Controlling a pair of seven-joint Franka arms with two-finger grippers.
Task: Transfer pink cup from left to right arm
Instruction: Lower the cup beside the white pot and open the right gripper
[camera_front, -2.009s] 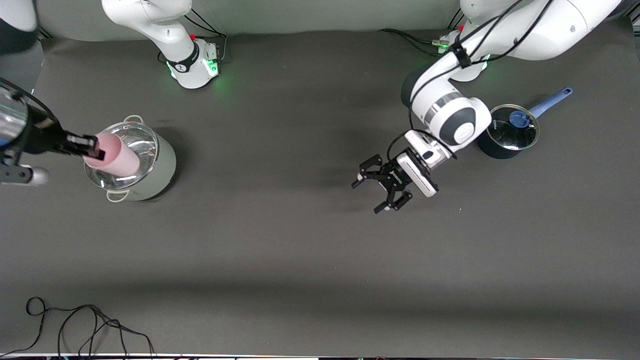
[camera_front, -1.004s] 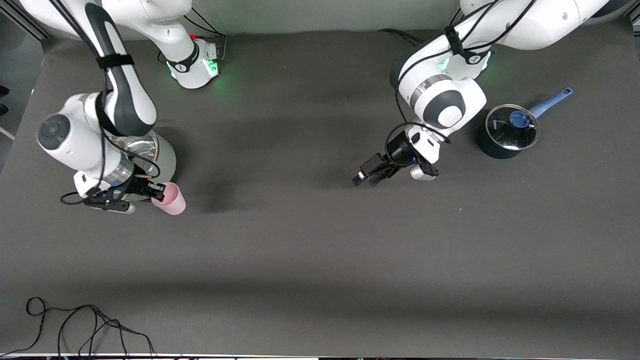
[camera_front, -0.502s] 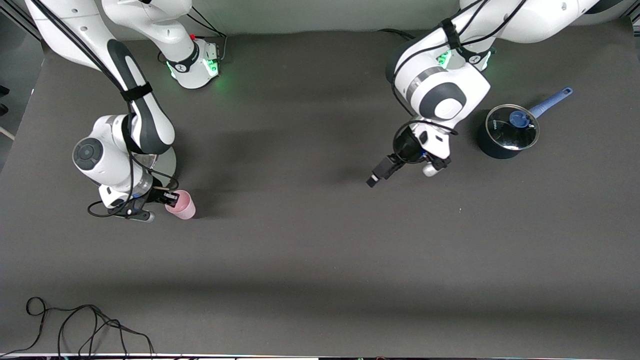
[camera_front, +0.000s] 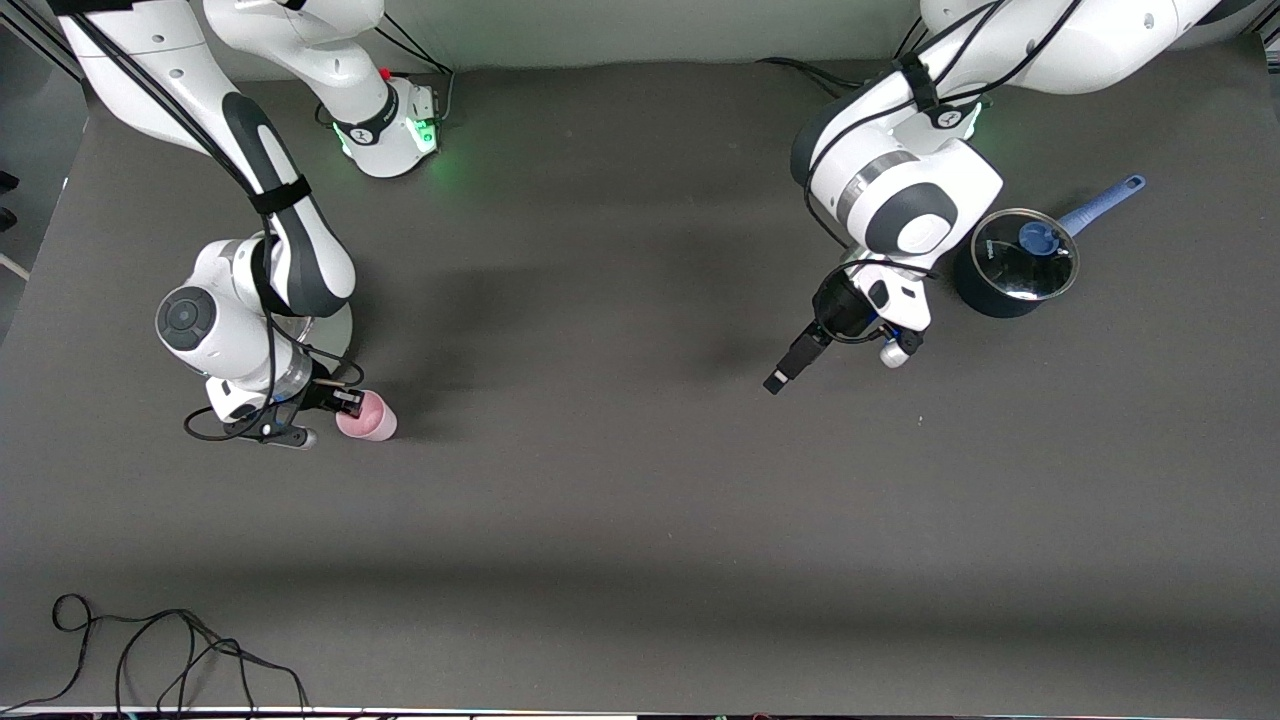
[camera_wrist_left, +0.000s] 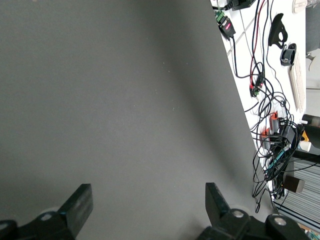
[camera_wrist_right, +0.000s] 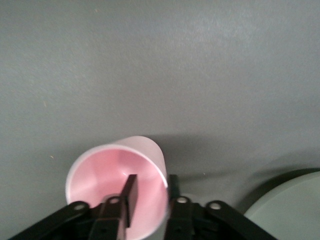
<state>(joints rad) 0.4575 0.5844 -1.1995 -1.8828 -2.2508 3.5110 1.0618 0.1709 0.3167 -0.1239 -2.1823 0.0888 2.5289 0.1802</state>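
Note:
The pink cup (camera_front: 368, 418) is a small pale-pink tumbler, beside the silver pot and nearer to the front camera than it. My right gripper (camera_front: 348, 403) is opening at its rim. In the right wrist view the cup (camera_wrist_right: 100, 170) opens toward the camera, and my right gripper (camera_wrist_right: 151, 180) has one finger inside the wall and one outside. I cannot tell whether the cup touches the table. My left gripper (camera_front: 785, 372) is open and empty over the bare table mat. The left wrist view shows my left gripper (camera_wrist_left: 147, 192) with its fingers wide apart.
A silver pot (camera_front: 338, 325) stands partly hidden under my right arm; its pale side (camera_wrist_right: 295, 210) shows in the right wrist view. A dark blue saucepan (camera_front: 1020, 262) with a glass lid stands at the left arm's end. A black cable (camera_front: 150, 650) lies at the near corner.
My right gripper has carried the pink cup from over the silver pot down beside it, toward the front camera. My left gripper has turned and shifted slightly sideways.

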